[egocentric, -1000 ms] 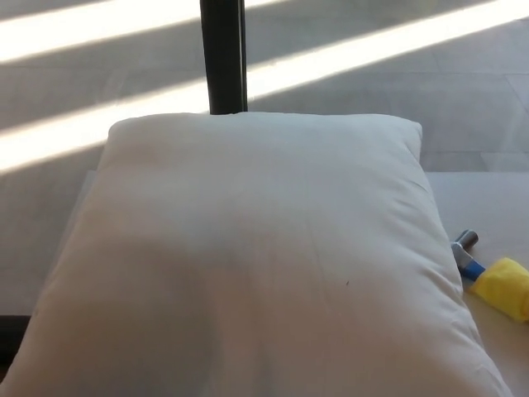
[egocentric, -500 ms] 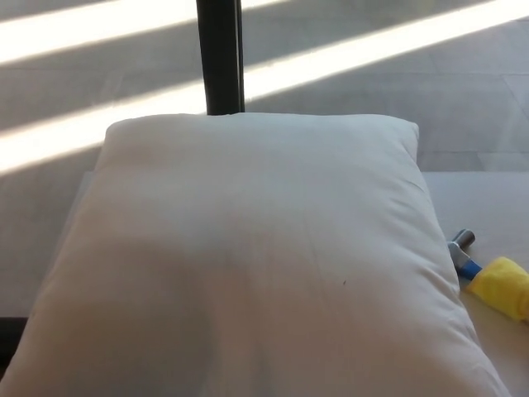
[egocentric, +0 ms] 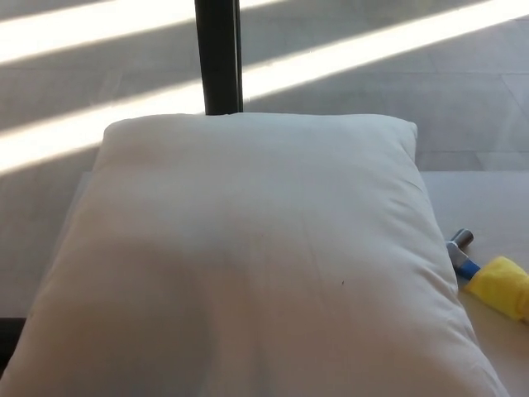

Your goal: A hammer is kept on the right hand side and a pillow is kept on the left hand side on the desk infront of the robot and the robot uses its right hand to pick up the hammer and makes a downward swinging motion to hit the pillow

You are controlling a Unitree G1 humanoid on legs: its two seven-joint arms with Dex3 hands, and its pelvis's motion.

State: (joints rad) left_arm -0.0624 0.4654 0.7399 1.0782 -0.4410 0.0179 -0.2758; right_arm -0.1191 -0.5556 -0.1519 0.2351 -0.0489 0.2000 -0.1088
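Nothing among the objects has moved since a second ago; only the whole picture has slid slightly leftward, which points to the camera shifting and not the things. Neither robot hand shows in the head view, so whether either one is open or closed cannot be told.

The white pillow [egocentric: 248,256] fills most of the frame, lying flat on the pale bench [egocentric: 488,198] and covering nearly all of its left and middle. Its far edge runs across the upper part of the picture, with rounded corners at upper left and upper right, and its near edge runs off the bottom. A soft shadow darkens its lower left area, and a tiny dark speck sits right of centre.

The hammer [egocentric: 488,269] lies on the bench just beside the pillow's right edge, partly cut off by the picture's right border. Its metal head points up and left toward the pillow, a short blue section follows, and the rest is bright yellow.

Beyond the bench, a dark vertical post [egocentric: 219,54] rises behind the pillow's far edge, and the grey floor [egocentric: 372,91] carries broad diagonal bands of sunlight.
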